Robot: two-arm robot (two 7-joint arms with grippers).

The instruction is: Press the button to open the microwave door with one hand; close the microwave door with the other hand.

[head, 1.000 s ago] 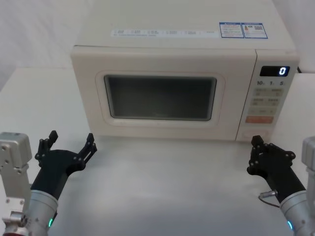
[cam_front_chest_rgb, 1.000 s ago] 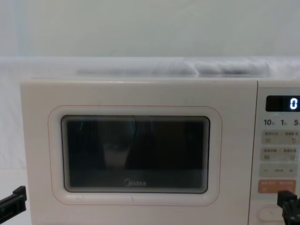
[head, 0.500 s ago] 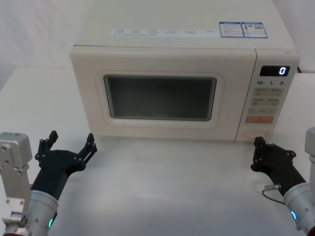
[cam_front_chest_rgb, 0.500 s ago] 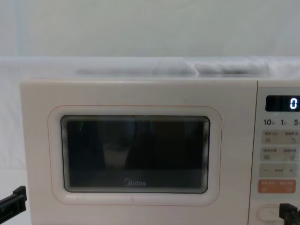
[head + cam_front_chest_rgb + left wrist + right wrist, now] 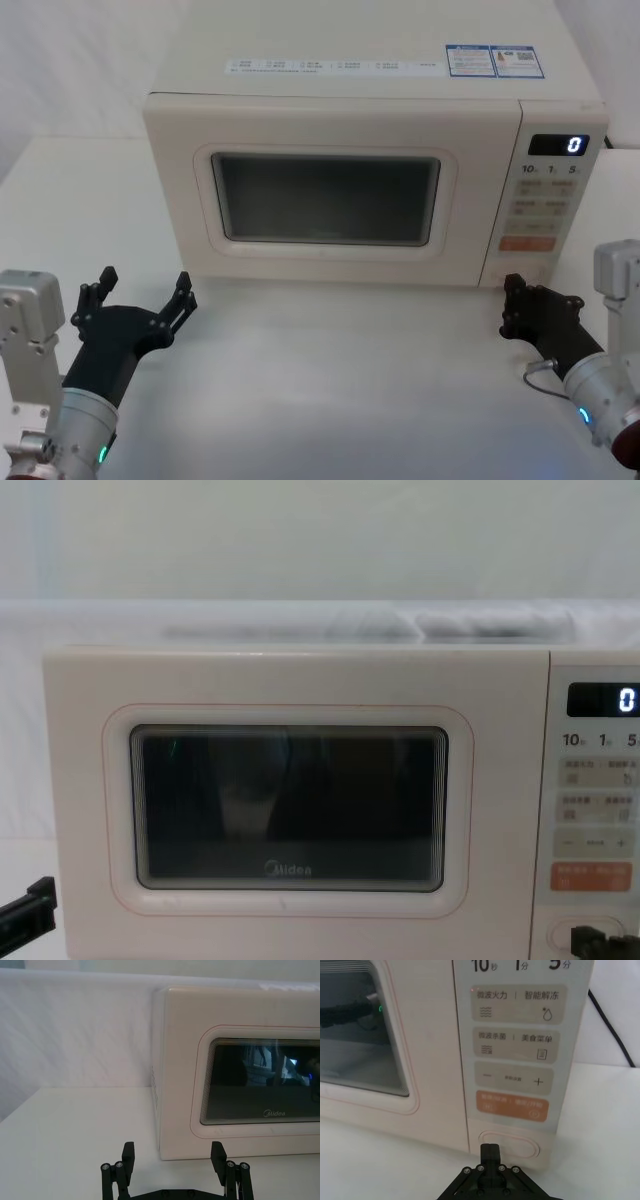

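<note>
Head view: a cream microwave stands on a white counter, its microwave door shut flush against the cabinet, the dark window facing the robot. To the right of the door runs the narrow control panel, whose display reads "0". The button, a wide rounded-oblong key outlined thinly, sits at the foot of that panel, directly beneath the orange key.

Right hand: low over the counter at the microwave's lower right corner, just in front of the button. In the right wrist view its fingers are pressed together into a single narrow tip aimed at the button's lower edge; whether the tip touches the key cannot be told. The chest view shows the same tip level with the button.

Left hand: over the counter in front of the microwave's left corner, apart from the door, fingers spread wide and holding nothing. The left wrist view shows both fingertips separated, with the door's left edge beyond them.
</note>
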